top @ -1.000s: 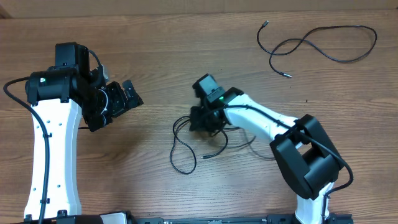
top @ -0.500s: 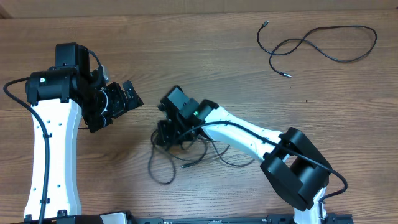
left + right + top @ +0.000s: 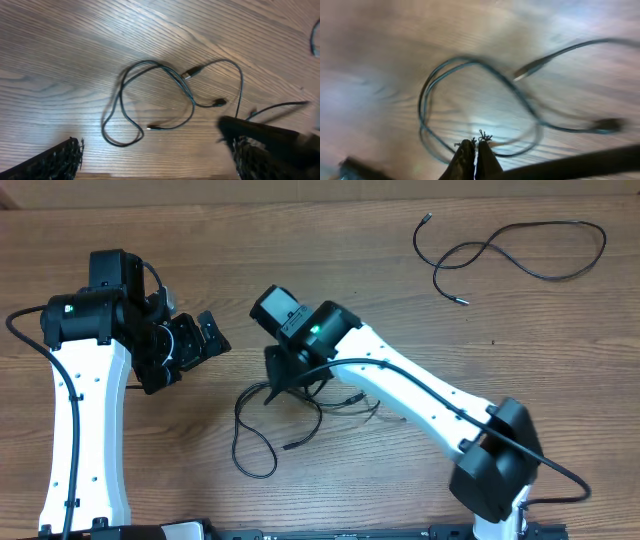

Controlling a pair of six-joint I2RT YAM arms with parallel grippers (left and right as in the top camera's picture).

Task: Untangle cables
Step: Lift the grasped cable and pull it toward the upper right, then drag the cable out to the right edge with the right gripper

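A loose tangle of thin black cables (image 3: pixel 268 420) lies on the wooden table at centre. My right gripper (image 3: pixel 285 385) is at its upper right edge, fingers down and shut on a strand. In the right wrist view the shut fingertips (image 3: pixel 474 149) sit over blurred cable loops (image 3: pixel 470 61). My left gripper (image 3: pixel 195 340) is open and empty, held to the left of the tangle. The left wrist view shows the open fingers (image 3: pixel 155 160) and the tangle (image 3: pixel 192 102) with its plug ends ahead of them. A separate single cable (image 3: pixel 487 246) lies at the far right.
The wooden table (image 3: pixel 330 290) carries nothing else. The white right arm (image 3: pixel 420 395) stretches diagonally from the front right across to the centre. The white left arm (image 3: pixel 85 430) stands along the left side.
My right gripper has moved left and then a little away from me, dragging the tangle left with it. The loops have spread out. The left arm has not moved.
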